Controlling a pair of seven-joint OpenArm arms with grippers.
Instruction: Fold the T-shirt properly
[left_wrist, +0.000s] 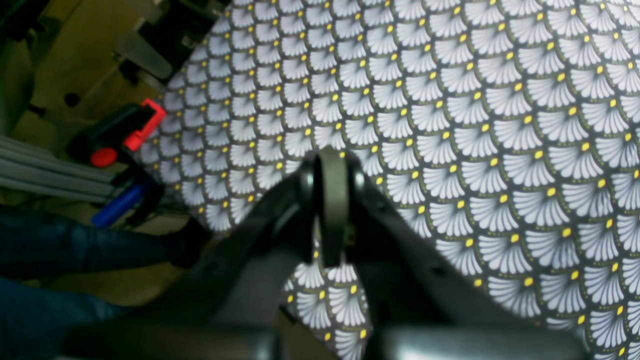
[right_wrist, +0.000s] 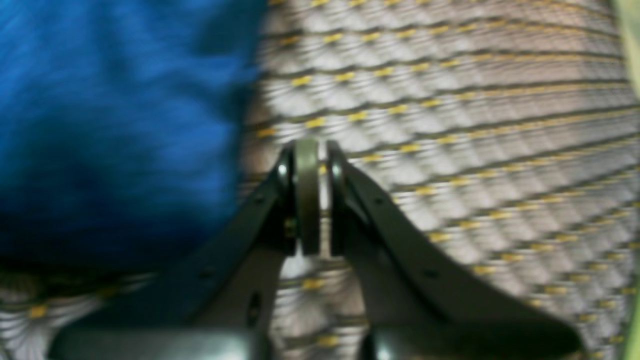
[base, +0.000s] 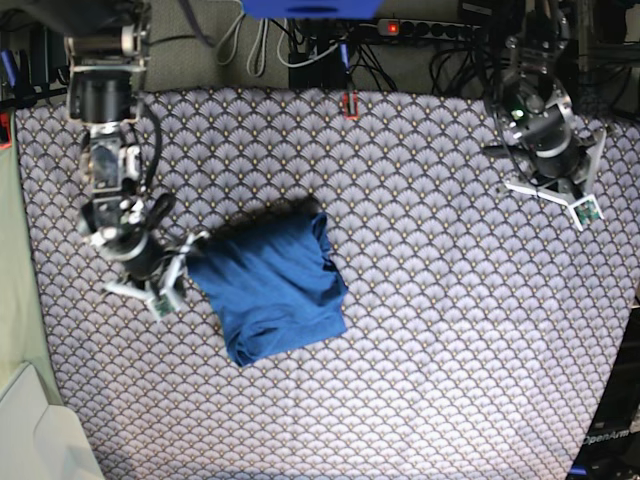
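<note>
Pincer status, left wrist view: my left pincer (left_wrist: 331, 210) is pressed together on nothing, poised over the bare patterned desk (left_wrist: 500, 125) near its edge; beyond that edge lie a red-and-black tool (left_wrist: 122, 132) and a blue cylinder (left_wrist: 117, 206), both off the working surface and no hindrance. The T-shirt does not appear in this view. Right wrist view: my right pincer (right_wrist: 312, 200) is likewise pressed together and empty, with the T-shirt (right_wrist: 115, 125) just beside it as a blurred blue mass. Base view: the T-shirt (base: 270, 285) lies near the middle of the desk (base: 450, 350) as a compact folded bundle, my right pincer (base: 160, 290) at its edge, my left pincer (base: 580, 205) well apart at the far corner. I judge the knit fabric light, soft and limp; it will sag and unfold if lifted by one layer. Take hold at a folded edge or corner, pinching all layers. Cables and a power strip (base: 430, 30) sit behind the desk, clear of the garment.
</note>
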